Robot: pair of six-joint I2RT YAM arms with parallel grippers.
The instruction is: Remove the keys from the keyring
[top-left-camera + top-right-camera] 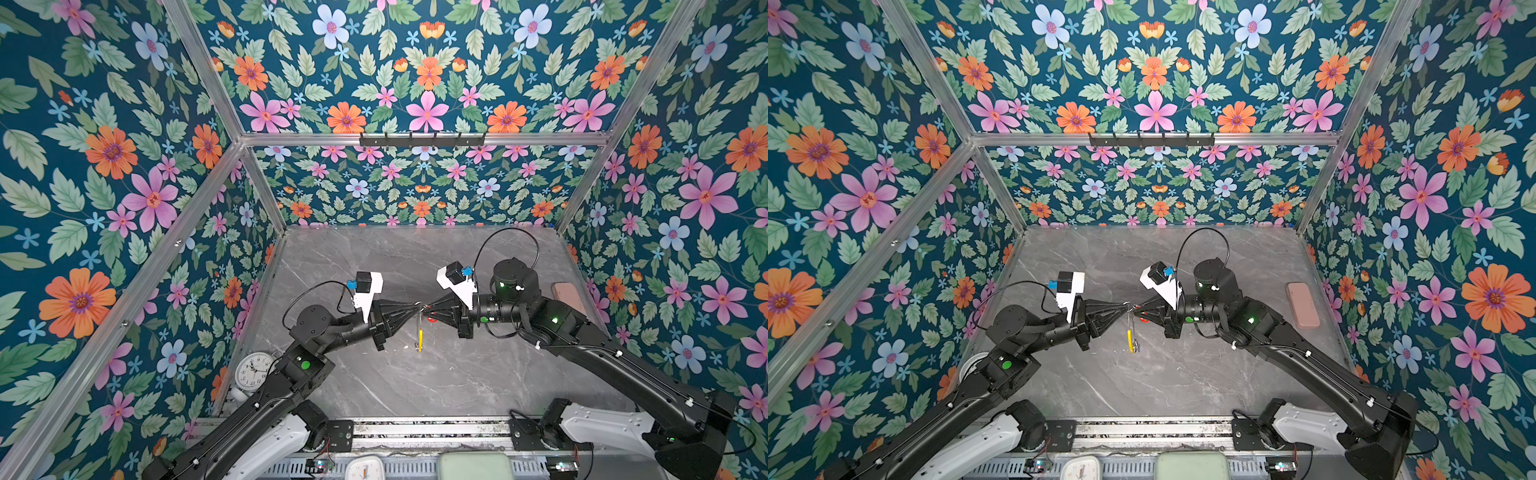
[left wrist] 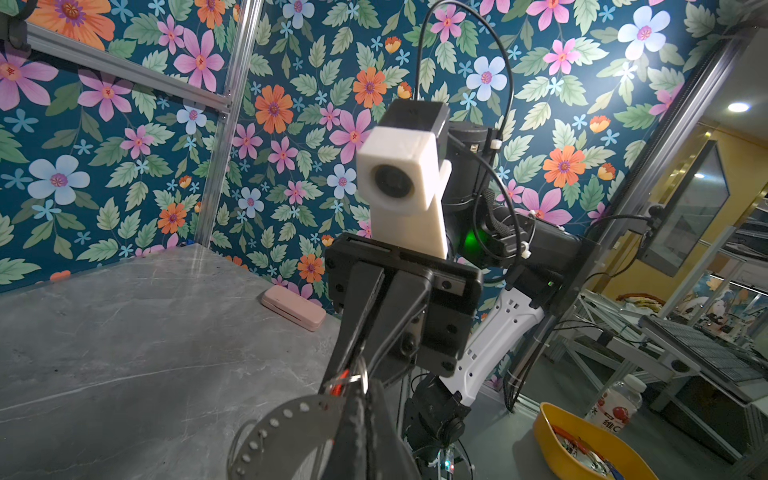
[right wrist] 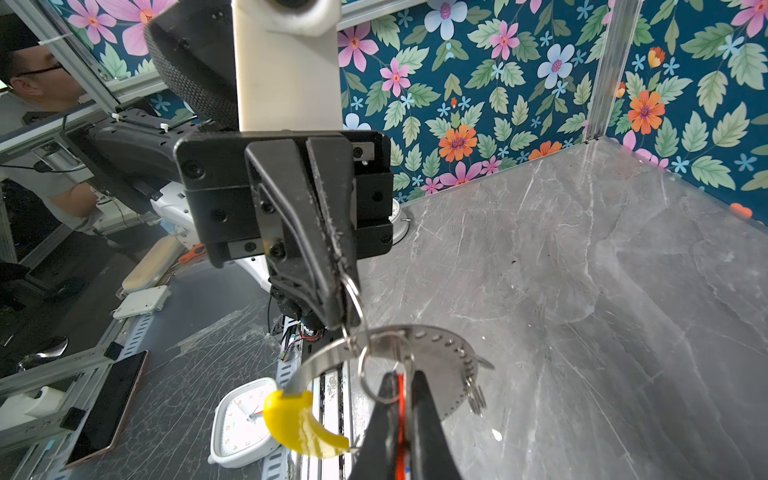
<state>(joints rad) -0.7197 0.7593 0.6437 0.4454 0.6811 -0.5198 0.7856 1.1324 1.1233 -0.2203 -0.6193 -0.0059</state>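
Both grippers meet tip to tip in the air over the middle of the grey table. The keyring (image 1: 419, 332), a thin metal hoop with a yellow section (image 3: 299, 424), hangs below them, also in the other top view (image 1: 1131, 332). My left gripper (image 1: 419, 308) is shut on a small metal loop (image 3: 353, 297) that links to the hoop's band (image 2: 282, 415). Opposite it, my right gripper (image 1: 430, 310) is shut on a key's red tag (image 3: 400, 395); the key's blade is hidden between the fingers. A second small loop (image 3: 376, 380) joins that tag to the hoop.
A round white clock (image 1: 253, 370) stands at the table's left edge behind the left arm. A pink case (image 1: 569, 297) lies by the right wall. A square white clock (image 3: 241, 419) and a pale green box (image 1: 473, 465) sit below the front rail.
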